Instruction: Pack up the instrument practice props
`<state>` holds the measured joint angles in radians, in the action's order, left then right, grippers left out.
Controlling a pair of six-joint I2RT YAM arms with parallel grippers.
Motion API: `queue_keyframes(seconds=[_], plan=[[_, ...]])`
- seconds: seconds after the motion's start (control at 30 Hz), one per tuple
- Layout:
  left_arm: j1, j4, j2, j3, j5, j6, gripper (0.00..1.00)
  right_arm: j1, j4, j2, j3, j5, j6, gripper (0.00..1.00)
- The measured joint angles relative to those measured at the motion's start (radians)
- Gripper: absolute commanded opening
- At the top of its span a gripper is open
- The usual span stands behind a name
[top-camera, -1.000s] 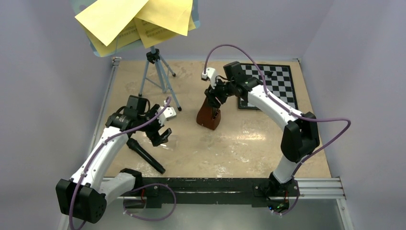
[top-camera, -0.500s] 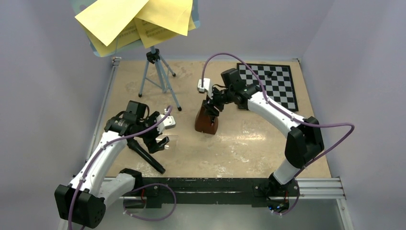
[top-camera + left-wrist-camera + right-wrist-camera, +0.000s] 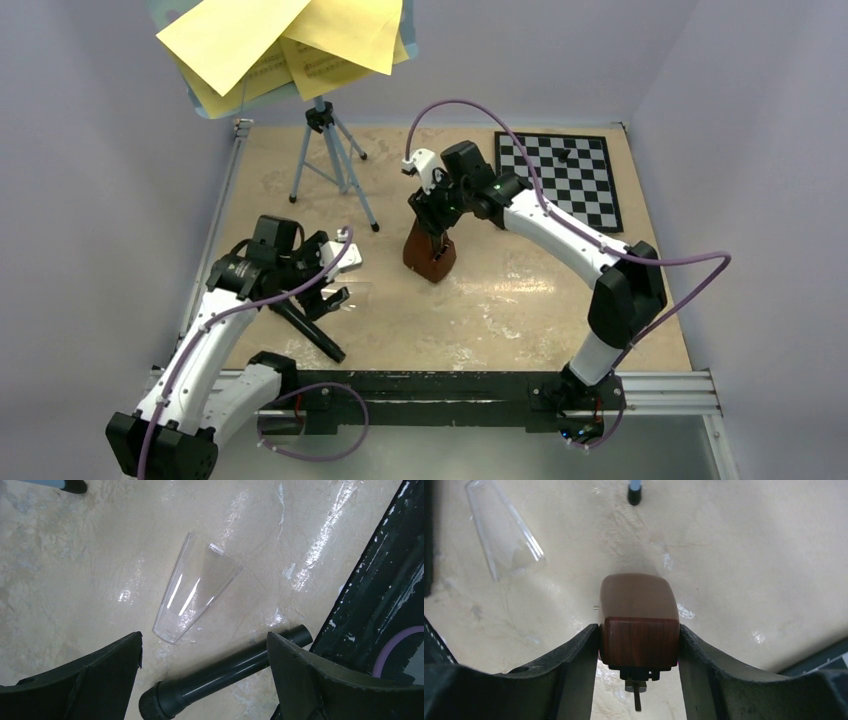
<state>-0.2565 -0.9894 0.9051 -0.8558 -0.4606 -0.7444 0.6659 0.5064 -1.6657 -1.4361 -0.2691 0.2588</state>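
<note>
While R arm reaches over mid-surface (image 3: 520, 300), R jaws: partway closed, clamped on top of metronome (image 3: 639, 625), one on each side, both touching the wood.
metronome: brown, pyramid-shaped, between R jaws w/ wide base down toward surface; roughly upright, slight lean; can't tell if base rests on surface or hangs just off it.
L jaws: spread as wide as they go, nothing held, pointing down at surface.
clear cover (image 3: 195, 592): see-through tapered piece lying flat on surface; ahead of L jaws, in line w/ the gap betw. them, touching neither; narrow end nearest L jaws. In R wrist view it's ahead & to the left of R jaws, apart from metronome.
black rod (image 3: 225, 672): lying on surface just under L jaws, crossing the gap betw. them at a slant; near cover's narrow end, not touching it.
music stand (image 3: 320, 118): light-blue tripod, standing on its 3 legs, beyond L jaws toward far side of surface & left of R jaws; one black foot shows straight ahead of R jaws in R wrist view, apart from metronome.
sheet-music pages (image 3: 290, 40): yellow, several overlapping, up at top of stand, high above & beyond both sets of jaws.
chessboard (image 3: 570, 175): black & white, flat on surface to the right of R jaws, partly hidden by R arm.
</note>
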Motion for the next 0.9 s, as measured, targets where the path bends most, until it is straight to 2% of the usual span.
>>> queue_keyframes(seconds=[0.1, 0.4, 0.87, 0.9], plan=[[0.000, 0.001, -0.042, 0.000, 0.026, 0.000, 0.99, 0.011, 0.036, -0.038, -0.060, 0.086, -0.096, 0.00], [0.000, 0.000, -0.106, -0.009, 0.046, 0.029, 0.99, 0.063, 0.039, -0.040, -0.061, 0.251, -0.229, 0.00], [0.000, -0.009, -0.177, -0.010, 0.043, 0.051, 0.99, 0.121, 0.090, -0.010, -0.047, 0.306, -0.333, 0.00], [0.000, -0.009, -0.182, -0.010, 0.042, 0.053, 0.99, 0.123, 0.095, -0.009, -0.047, 0.305, -0.336, 0.07]])
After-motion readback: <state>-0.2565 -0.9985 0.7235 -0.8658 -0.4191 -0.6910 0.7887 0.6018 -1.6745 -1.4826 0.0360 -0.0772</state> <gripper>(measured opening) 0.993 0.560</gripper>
